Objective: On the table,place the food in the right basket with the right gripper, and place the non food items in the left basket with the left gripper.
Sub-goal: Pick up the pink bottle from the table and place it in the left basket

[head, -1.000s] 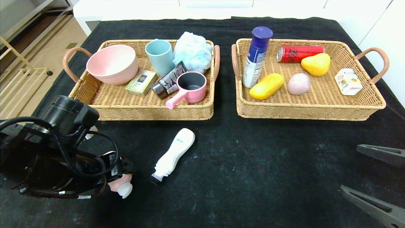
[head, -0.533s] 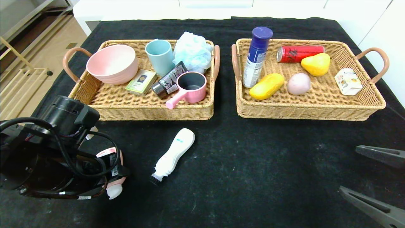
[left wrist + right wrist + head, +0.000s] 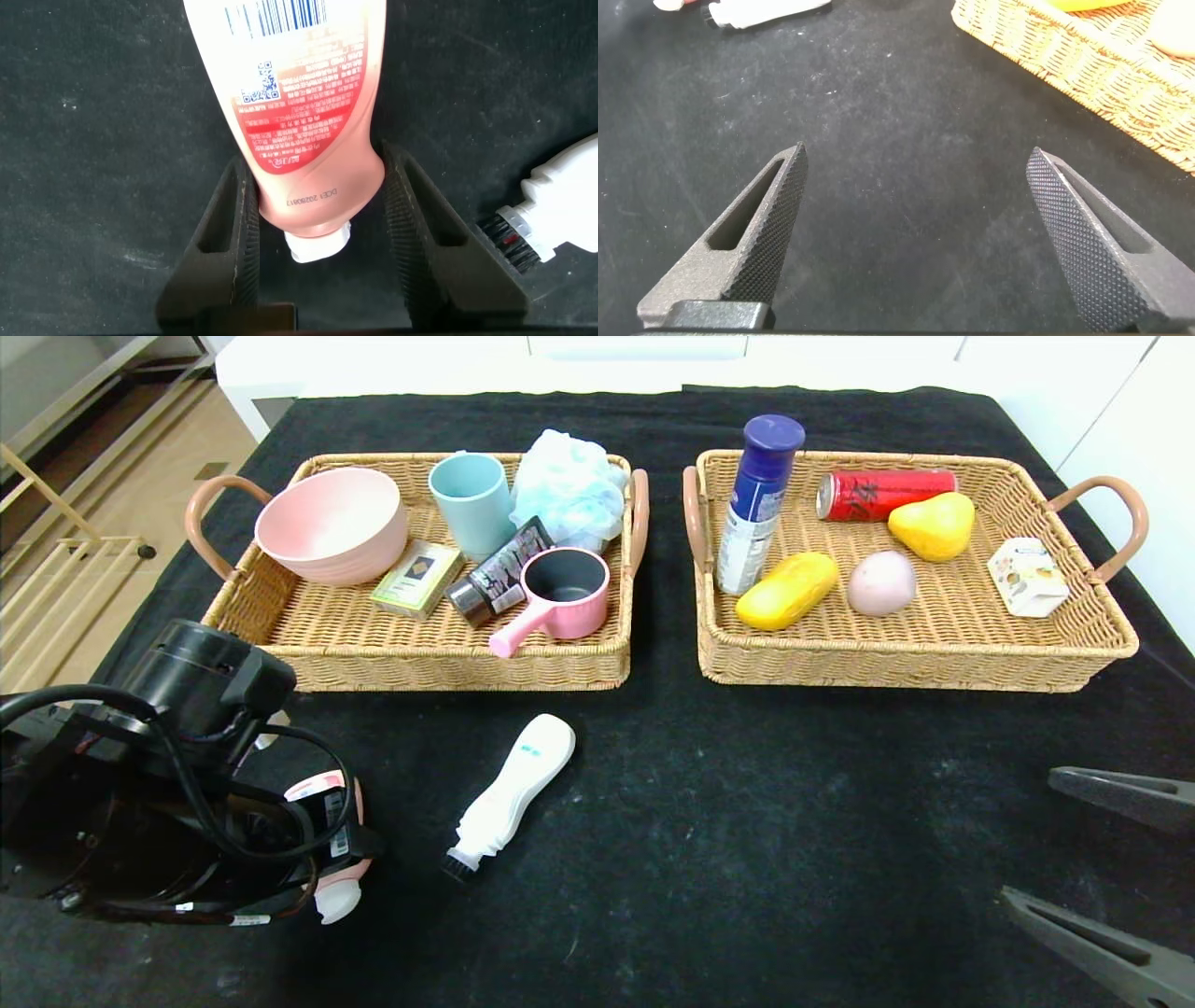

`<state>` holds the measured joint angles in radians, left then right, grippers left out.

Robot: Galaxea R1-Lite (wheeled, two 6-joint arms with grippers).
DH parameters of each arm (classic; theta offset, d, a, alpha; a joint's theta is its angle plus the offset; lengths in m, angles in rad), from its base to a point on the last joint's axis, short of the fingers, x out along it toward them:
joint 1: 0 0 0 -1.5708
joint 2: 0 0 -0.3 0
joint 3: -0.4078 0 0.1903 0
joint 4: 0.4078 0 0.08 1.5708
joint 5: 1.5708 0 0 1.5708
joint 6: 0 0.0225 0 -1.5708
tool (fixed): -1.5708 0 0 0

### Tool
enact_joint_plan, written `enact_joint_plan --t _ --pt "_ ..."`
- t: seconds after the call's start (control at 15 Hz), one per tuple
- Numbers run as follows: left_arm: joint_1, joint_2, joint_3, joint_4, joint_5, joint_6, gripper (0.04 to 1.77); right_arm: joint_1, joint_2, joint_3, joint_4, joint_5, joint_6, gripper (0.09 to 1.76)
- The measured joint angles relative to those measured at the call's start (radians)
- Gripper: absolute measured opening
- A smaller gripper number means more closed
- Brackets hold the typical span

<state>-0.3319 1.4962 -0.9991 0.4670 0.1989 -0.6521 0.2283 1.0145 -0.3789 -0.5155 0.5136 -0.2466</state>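
left gripper (image 3: 318, 238) fingers clamp pink bottle (image 3: 304, 121) on table (image 3: 747, 821), no shift since half-second ago | right gripper (image 3: 920, 233) parked, spread wide | brush-tipped bottle (image 3: 513, 793) loose | left basket (image 3: 420, 658) beyond

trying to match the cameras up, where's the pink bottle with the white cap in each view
Head view: pink bottle near the lower left, mostly hidden under the left gripper.
Left wrist view: centre, between the gripper fingers.
Right wrist view: cannot tell.
Shared landmark: white brush-tipped bottle, lying beside it.
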Motion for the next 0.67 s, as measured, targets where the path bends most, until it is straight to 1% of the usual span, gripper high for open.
enact_joint_plan --t 0.2,0.33,0.53,0.67 --pt "-0.003 -0.021 -0.007 0.004 0.003 0.012 0.86 0.0 0.001 0.002 0.0 0.0 0.0 1.71" --pt "-0.021 -0.051 -0.009 0.01 0.006 0.023 0.86 0.0 0.001 0.003 0.0 0.0 0.0 1.71" --pt "-0.069 -0.1 -0.009 0.013 0.066 0.032 0.86 0.003 0.001 0.005 0.0 0.0 0.0 1.71" --pt "-0.086 -0.134 -0.036 0.014 0.078 0.063 0.86 0.005 0.003 0.006 0.0 0.0 -0.001 1.71"
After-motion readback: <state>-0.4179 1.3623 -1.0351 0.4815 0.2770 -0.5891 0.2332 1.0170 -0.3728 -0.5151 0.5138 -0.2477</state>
